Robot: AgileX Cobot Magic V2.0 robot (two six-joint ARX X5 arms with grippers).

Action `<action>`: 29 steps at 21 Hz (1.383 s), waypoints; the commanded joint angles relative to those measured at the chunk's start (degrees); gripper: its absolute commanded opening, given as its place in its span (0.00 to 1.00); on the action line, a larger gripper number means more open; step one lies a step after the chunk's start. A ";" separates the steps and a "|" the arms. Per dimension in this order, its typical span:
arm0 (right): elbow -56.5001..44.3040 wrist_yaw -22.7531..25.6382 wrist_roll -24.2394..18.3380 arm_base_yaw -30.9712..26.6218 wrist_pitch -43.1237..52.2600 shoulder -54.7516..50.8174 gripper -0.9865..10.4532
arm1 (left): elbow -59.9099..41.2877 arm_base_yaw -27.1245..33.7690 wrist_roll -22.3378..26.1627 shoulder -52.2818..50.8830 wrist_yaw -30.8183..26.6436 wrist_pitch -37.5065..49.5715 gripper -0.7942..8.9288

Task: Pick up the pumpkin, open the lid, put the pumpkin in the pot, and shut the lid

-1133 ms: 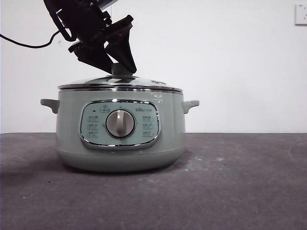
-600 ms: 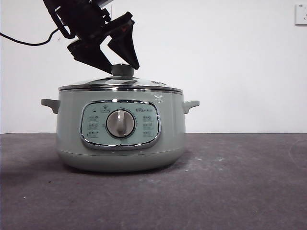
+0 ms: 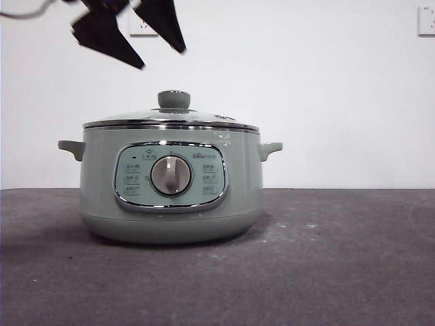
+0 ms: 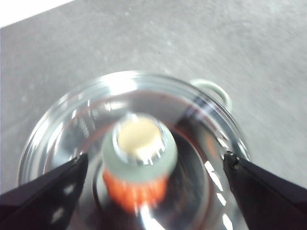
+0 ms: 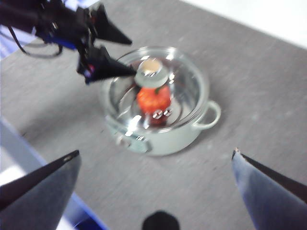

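The sage-green pot stands on the table with the lid shut on it, its knob free. My left gripper hangs open and empty above the knob, clear of it. In the left wrist view its jaws stand wide on either side of the knob. The orange pumpkin shows through the lid, inside the pot. The right wrist view looks down from high: the pot, the pumpkin under the lid, and the left gripper over it. My right gripper is open and empty, far above.
The dark grey table stretches to the right of the pot. The pot's side handles stick out. A wall socket is at the top right. Blue objects lie at the table's edge in the right wrist view.
My left gripper was shut on the lid's knob, opened, then rose up and away from it. The lid stays on the pot.
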 commanded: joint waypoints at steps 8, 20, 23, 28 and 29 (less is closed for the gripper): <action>-0.11 -9.07 0.55 0.09 -8.96 1.84 0.60 | 0.15 -0.13 -0.87 -20.74 8.13 -23.30 0.55; -0.11 -8.96 1.18 0.07 -8.83 2.10 0.09 | 0.15 -0.13 -0.87 -25.70 7.93 -29.57 0.08; -0.11 -8.55 0.96 0.07 -8.83 2.05 0.09 | 0.15 -0.13 -0.87 -25.70 7.91 -29.53 0.08; -0.11 -8.57 0.96 0.07 -8.83 2.03 0.09 | 0.15 -0.11 -0.87 -25.70 7.89 -29.48 0.08; -0.11 -8.57 0.96 0.07 -8.83 2.05 0.09 | 0.15 -0.13 -0.87 -25.70 7.91 -29.40 0.08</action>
